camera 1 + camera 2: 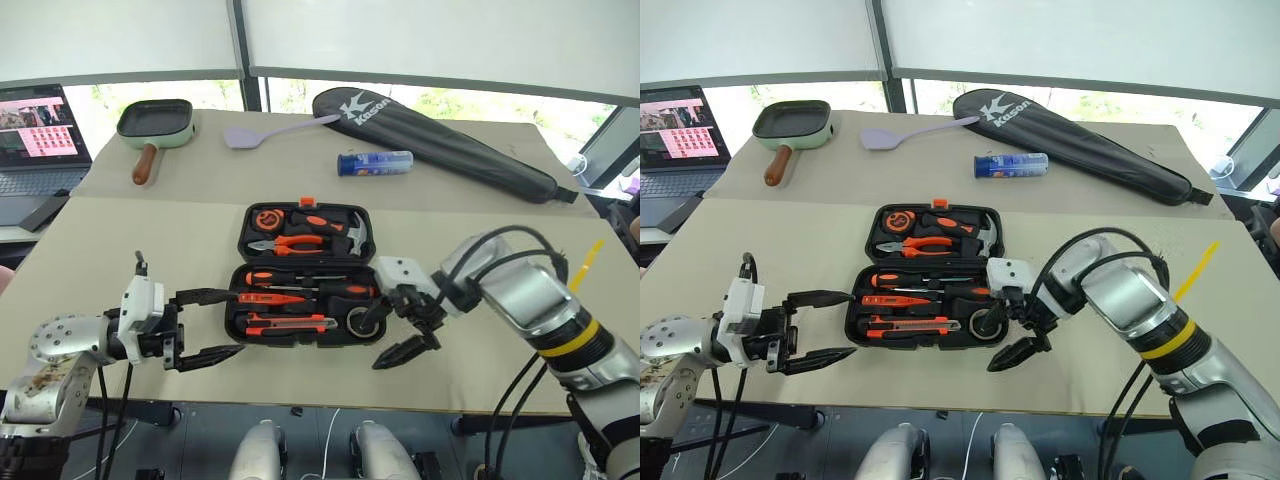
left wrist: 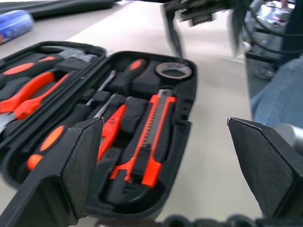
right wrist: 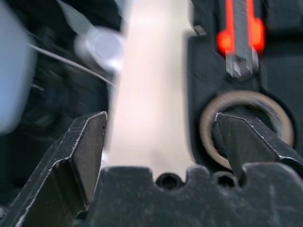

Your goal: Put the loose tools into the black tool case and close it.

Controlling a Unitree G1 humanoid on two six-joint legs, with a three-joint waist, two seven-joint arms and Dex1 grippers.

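From the head camera, the black tool case point(image 1: 305, 275) lies open in the middle of the tan table point(image 1: 150, 235), its hinge running crosswise, lid half toward the far side and tray half toward the robot. In the tray, two black-and-orange screwdrivers point(image 1: 300, 281) and the small orange tester screwdriver point(image 1: 268, 298) lie with their long axes parallel to the near edge. The utility knife point(image 1: 290, 323) lies the same way in the nearest slot, and the small dark tape roll point(image 1: 362, 322) sits at the tray's right end. The left gripper point(image 1: 208, 326) hovers just left of the case, jaws spread wide with nothing between them. The right gripper point(image 1: 393, 331) hangs at the tray's right corner, jaws apart and empty, one finger near the roll.

The left wrist view looks along the case's length: knife point(image 2: 147, 137) running away from the camera toward the tape roll point(image 2: 173, 70), left fingers point(image 2: 75, 165) wide either side.

The right wrist view shows the tape roll point(image 3: 236, 101) seated in its recess beside one finger point(image 3: 251, 142), the knife tip point(image 3: 240, 61) pointing at it.
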